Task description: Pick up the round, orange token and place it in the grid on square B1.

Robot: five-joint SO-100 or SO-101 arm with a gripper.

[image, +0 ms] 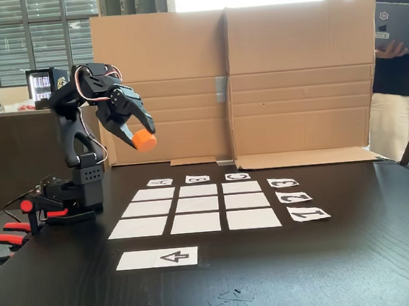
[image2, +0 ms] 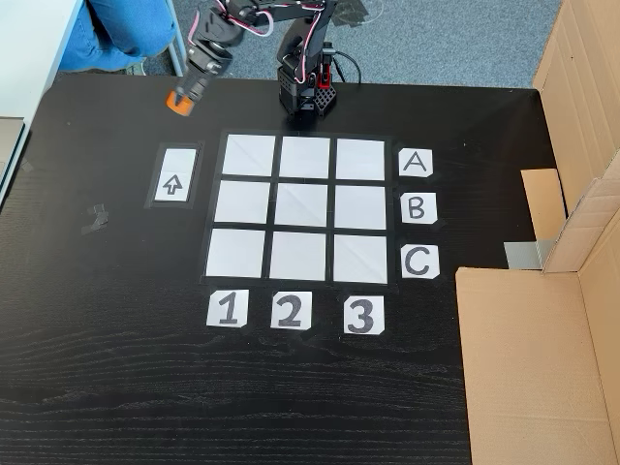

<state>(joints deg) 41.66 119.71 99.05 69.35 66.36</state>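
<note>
Black table, cardboard wall behind. One fixed view: gripper held high at left, jaws closed on the token — carrying. Other fixed view: token hangs far-left of the grid; next, lower onto B1.

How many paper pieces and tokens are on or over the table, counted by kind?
Plain white grid rectangles: 9
Letter cards: 3
Number cards: 3
Arrow strip: 1
Orange token, held in the gripper above the table: 1
Total: 17
</note>
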